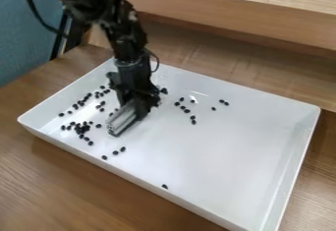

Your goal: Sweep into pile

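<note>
"Dozens of black beans (78, 127) were seen scattered over the left part of the white tray (230, 149), with the thickest clump near its left end. How were they likely to handle?"

"As light, hard and slippery little things, it was judged. Too strong a push could have sent them rolling, so a slow, low stroke was called for, and no single bean needed to be pinched."

"And just right of that clump?"

"A pale grey, ridged tool (123, 119) was held there, slanted down to the tray's floor. The fingers (142, 108) appeared to be clamped on its upper end. It was taken to be stiff and light, and that upper end was thought the right place for the hold, as the lower edge was left free for sweeping."

"Was anything left farther right?"

"A lone bean (164, 186) was noticed by the near wall, then a loose string of beans (185, 110), and beyond it a pair (224, 102). By the smooth floor little grip was offered, so these strays were judged best nudged leftward gently, with the tool's edge kept flat."
</note>
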Available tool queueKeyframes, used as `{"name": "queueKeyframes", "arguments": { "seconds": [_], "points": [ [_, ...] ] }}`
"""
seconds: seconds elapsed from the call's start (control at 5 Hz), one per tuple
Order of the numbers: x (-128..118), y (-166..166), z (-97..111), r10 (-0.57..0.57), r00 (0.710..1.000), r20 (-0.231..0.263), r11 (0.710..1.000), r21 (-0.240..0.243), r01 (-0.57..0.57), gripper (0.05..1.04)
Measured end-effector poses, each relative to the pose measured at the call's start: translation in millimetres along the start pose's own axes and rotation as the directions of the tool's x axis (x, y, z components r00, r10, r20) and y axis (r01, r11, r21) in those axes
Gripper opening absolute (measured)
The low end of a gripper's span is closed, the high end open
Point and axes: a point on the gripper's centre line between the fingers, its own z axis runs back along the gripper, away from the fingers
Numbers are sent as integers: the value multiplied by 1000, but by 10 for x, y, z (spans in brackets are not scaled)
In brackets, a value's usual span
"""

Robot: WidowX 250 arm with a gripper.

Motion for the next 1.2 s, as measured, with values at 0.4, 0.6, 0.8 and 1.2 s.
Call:
{"name": "queueKeyframes", "arguments": {
  "seconds": [0.4,0.6,0.8,1.2],
  "points": [
    [-156,121,22,211,976,53,977,12,-212,396],
    [-220,142,40,293,953,78,956,8,-295,396],
    [-260,153,46,320,944,73,947,-2,-321,396],
    [-391,243,66,320,947,21,947,0,-320,396]
  ]
}}
